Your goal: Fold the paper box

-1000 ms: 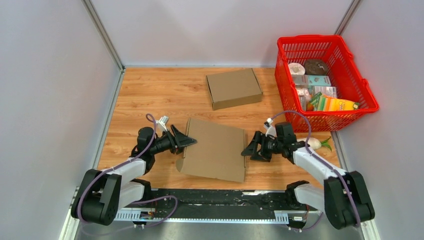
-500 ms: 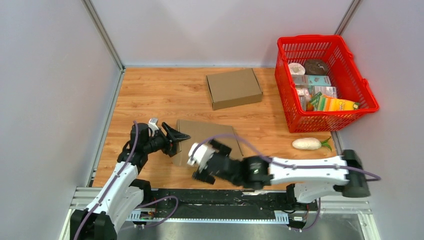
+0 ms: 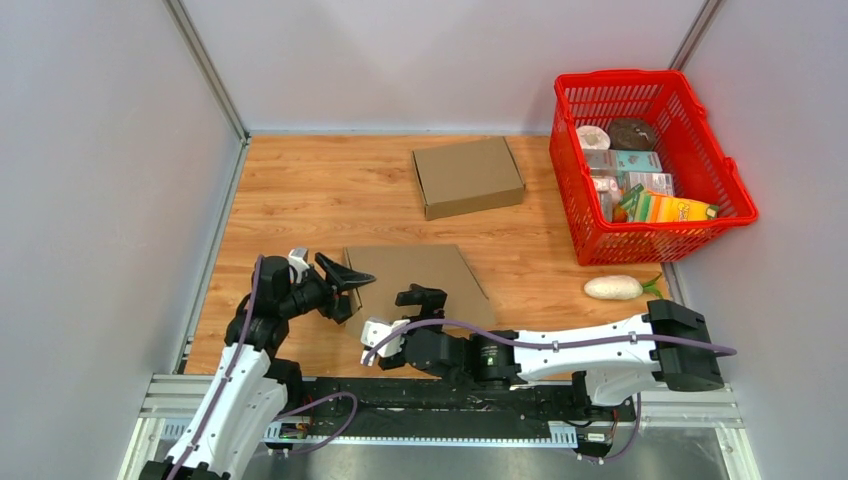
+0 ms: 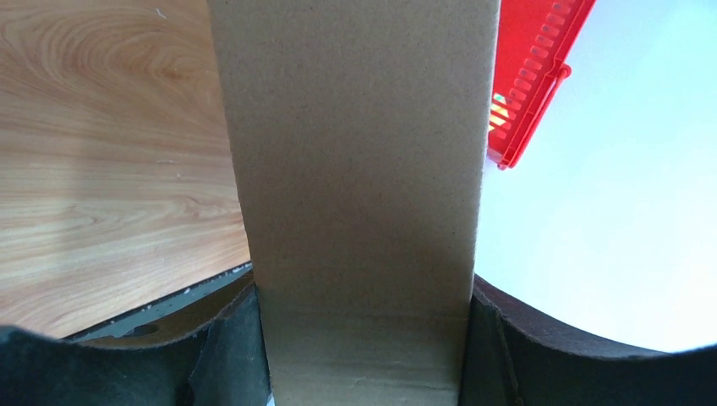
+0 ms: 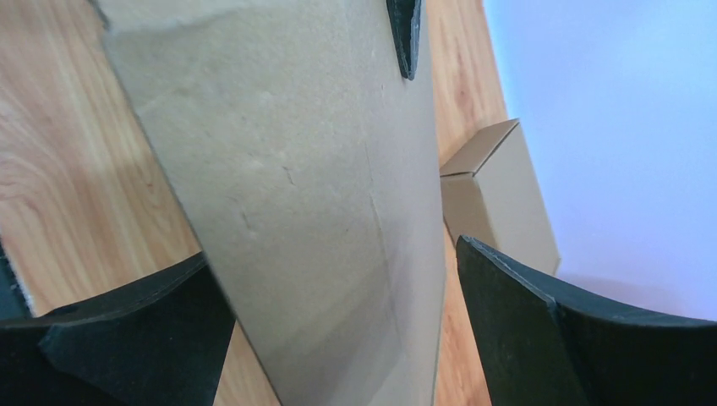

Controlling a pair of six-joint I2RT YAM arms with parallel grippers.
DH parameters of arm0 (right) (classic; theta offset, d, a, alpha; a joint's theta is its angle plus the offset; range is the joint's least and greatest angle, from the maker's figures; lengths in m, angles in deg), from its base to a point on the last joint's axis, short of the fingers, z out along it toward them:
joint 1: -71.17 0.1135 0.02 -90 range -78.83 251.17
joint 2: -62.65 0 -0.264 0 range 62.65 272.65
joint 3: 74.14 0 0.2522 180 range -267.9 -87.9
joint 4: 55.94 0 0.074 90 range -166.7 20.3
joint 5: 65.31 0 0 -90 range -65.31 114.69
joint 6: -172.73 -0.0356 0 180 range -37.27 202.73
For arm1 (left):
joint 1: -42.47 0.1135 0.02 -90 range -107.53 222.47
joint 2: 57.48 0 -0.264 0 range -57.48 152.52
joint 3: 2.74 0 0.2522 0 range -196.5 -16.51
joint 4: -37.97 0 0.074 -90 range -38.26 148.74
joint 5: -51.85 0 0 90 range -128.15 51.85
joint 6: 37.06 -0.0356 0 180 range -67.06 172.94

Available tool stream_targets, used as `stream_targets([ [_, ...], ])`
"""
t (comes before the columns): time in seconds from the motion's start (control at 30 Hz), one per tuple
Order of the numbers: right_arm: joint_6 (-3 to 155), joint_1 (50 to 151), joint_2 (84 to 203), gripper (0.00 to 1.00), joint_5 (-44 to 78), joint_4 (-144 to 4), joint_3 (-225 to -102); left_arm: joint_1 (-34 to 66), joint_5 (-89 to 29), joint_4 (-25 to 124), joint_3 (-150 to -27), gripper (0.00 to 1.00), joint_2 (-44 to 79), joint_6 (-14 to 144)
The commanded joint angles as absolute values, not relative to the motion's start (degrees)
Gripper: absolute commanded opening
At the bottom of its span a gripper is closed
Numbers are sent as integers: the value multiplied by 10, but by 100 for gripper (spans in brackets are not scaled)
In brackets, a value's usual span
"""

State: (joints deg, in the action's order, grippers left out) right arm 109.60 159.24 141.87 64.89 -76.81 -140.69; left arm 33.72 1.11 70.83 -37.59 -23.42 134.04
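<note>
The paper box (image 3: pixel 415 270) is a flat brown cardboard piece in the near middle of the wooden table, raised at its left end. My left gripper (image 3: pixel 348 282) holds that left end. In the left wrist view the box's cardboard wall (image 4: pixel 355 169) fills the space between both fingers and touches each, so the left gripper (image 4: pixel 363 296) is shut on it. My right arm reaches across the front, and its gripper (image 3: pixel 398 315) is at the box's near edge. It stands open (image 5: pixel 338 288) astride the cardboard (image 5: pixel 296 169), with a gap at the right finger (image 5: pixel 550 330).
A second, folded cardboard box (image 3: pixel 468 176) lies at the back centre. A red basket (image 3: pixel 655 78) full of groceries stands at the back right, with a white radish (image 3: pixel 615 288) in front of it. Grey walls close in both sides.
My right arm has swung from the box's right side across the front to its near left edge, and its jaws have opened wide. The left arm has drawn back, lifting and turning the box.
</note>
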Motion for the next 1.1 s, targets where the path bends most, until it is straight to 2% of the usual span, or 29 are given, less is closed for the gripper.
stream_targets([
  [0.0, 1188, 1586, 1426, 100, 679, -612, -1377, 339, 70, 731, -388, 52, -250, 1432],
  [0.13, 1218, 1582, 1438, 100, 682, -555, -1360, 339, 76, 724, -383, 52, -255, 1438],
  [0.27, 1191, 1582, 1437, 100, 645, -595, -1369, 339, 76, 709, -377, 50, -257, 1449],
  [0.33, 1202, 1580, 1446, 100, 663, -580, -1363, 339, 78, 708, -377, 51, -257, 1450],
  [0.5, 1277, 1576, 1489, 98, 721, -420, -1332, 339, 80, 712, -386, 50, -258, 1438],
  [0.6, 1313, 1577, 1497, 89, 753, -358, -1308, 341, 71, 712, -389, 58, -266, 1421],
  [0.63, 1314, 1576, 1494, 84, 754, -342, -1301, 344, 69, 713, -388, 65, -268, 1417],
  [0.73, 1316, 1576, 1491, 76, 755, -330, -1279, 354, 55, 722, -382, 77, -287, 1410],
  [1.07, 1301, 1584, 1496, 56, 835, -314, -1254, 396, -70, 894, -479, 78, -327, 1249],
])
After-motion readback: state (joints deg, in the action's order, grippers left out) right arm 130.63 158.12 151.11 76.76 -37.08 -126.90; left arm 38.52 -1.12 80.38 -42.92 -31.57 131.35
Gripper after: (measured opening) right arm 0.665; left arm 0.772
